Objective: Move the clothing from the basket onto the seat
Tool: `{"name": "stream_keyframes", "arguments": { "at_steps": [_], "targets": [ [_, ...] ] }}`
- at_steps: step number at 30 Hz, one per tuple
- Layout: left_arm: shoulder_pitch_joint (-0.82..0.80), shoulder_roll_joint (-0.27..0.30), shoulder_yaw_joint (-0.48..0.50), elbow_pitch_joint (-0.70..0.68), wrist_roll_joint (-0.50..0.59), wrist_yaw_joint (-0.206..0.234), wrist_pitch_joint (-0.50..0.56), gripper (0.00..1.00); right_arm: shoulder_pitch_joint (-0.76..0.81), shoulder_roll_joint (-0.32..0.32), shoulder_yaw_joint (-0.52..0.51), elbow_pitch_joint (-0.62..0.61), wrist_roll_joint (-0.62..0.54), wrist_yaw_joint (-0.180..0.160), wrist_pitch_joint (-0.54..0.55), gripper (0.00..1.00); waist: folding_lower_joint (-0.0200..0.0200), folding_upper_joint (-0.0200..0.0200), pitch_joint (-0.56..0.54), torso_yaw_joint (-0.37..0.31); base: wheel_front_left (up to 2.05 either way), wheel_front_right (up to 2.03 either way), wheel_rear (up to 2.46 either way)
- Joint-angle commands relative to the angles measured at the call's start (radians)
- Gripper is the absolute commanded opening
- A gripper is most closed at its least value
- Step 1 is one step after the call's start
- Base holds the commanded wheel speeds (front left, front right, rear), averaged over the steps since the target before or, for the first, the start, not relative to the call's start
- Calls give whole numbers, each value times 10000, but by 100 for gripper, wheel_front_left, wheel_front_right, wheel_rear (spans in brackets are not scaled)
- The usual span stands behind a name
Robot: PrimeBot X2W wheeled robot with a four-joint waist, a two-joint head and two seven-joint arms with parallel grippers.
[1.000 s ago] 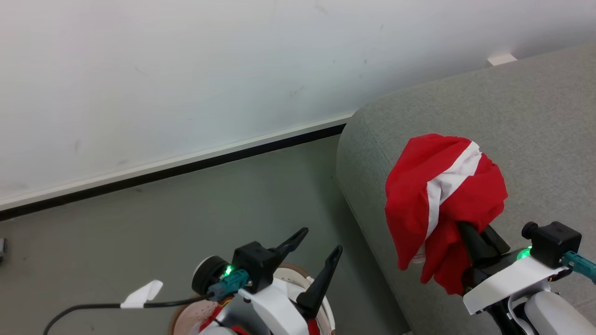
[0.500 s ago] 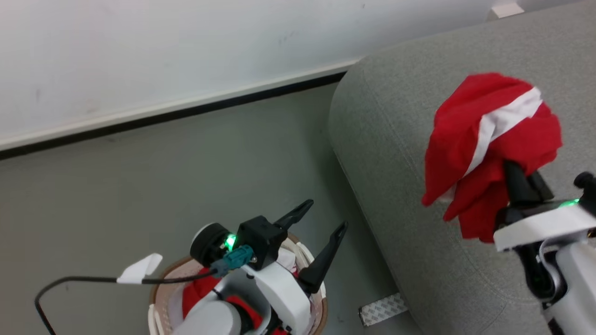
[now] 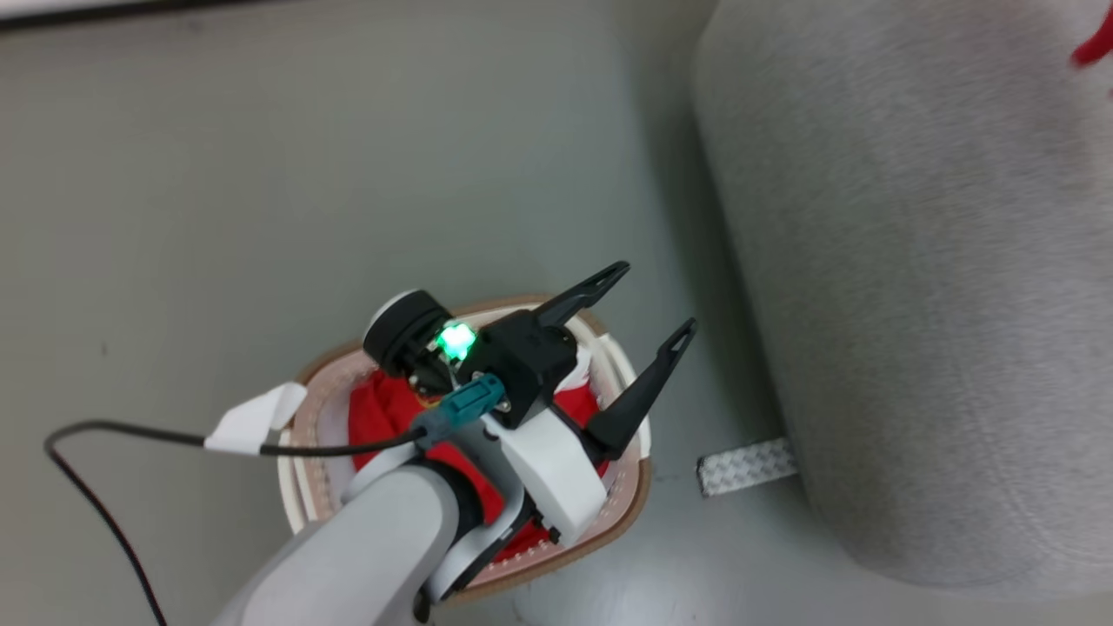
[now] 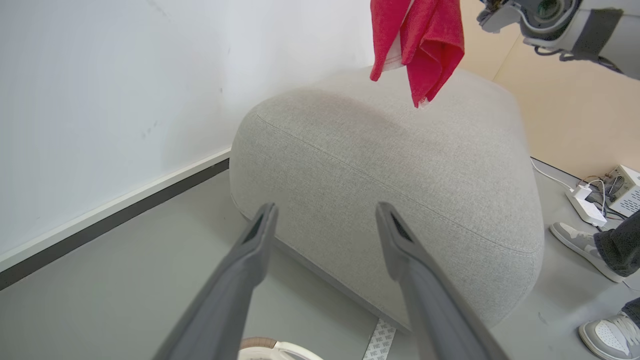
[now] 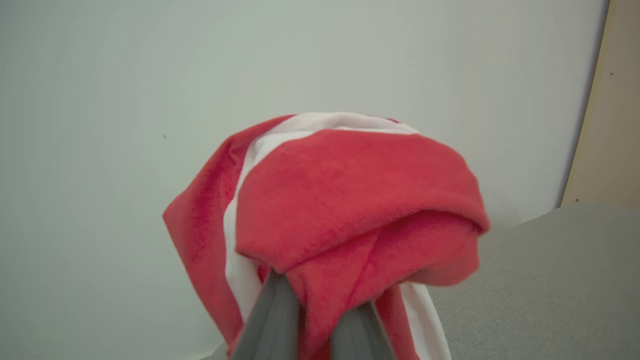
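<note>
My right gripper (image 5: 317, 300) is shut on a piece of the clothing (image 5: 345, 200), a bright red garment with a white stripe that drapes over its fingers. The left wrist view shows this garment (image 4: 420, 40) hanging in the air above the light grey seat (image 4: 390, 175). A red sliver of it (image 3: 1097, 48) touches the head view's top right corner. My left gripper (image 3: 656, 297) stands open and empty above the basket (image 3: 639, 487), which holds more red clothing (image 3: 383, 409). The seat (image 3: 913, 261) lies right of the basket.
A strip of patterned tape (image 3: 746, 465) lies on the grey floor between basket and seat. A person's grey-white shoes (image 4: 580, 240) and white power boxes (image 4: 625, 182) sit on the floor beyond the seat. A black cable (image 3: 104, 435) trails left of the basket.
The head camera has tilted down, bringing the basket into full view. My right gripper with the red garment has moved up and to the right, over the seat. The left gripper stays open.
</note>
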State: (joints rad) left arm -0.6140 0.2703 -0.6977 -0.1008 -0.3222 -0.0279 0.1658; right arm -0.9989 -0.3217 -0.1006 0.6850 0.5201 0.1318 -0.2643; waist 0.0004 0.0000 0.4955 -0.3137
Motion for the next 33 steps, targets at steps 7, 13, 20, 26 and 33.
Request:
{"name": "stream_keyframes", "arguments": {
  "at_steps": [7, 13, 20, 26, 33],
  "targets": [
    [-813, -124, -144, 44, 267, -251, -192, 100, -2295, -1276, -2157, 2096, -1941, -21, -1, 0, -4, 0, 1722, 1233, 0, 0, 0],
    [-1087, -264, -322, 208, 310, -363, -390, 100, -2234, -1154, -4372, 2798, -4398, -21, 1, 66, -4, 0, 2115, 1588, 0, 0, 0],
    [-904, -164, -235, 507, 146, -248, -546, 100, -1223, -128, -6246, 2254, -6333, -21, 1, 100, -4, 0, 1822, 1436, 0, 0, 0],
    [-261, 82, -98, 797, -91, -59, -797, 100, 6, 881, -5481, 1092, -6352, -21, 1, 100, -4, 0, 805, 1081, 0, 0, 0],
    [732, 18, 148, 1095, -452, 463, -1635, 100, 1940, 1317, -3878, -707, -5368, -21, 1, 100, -4, 0, -873, 1064, 0, 0, 0]
  ]
}}
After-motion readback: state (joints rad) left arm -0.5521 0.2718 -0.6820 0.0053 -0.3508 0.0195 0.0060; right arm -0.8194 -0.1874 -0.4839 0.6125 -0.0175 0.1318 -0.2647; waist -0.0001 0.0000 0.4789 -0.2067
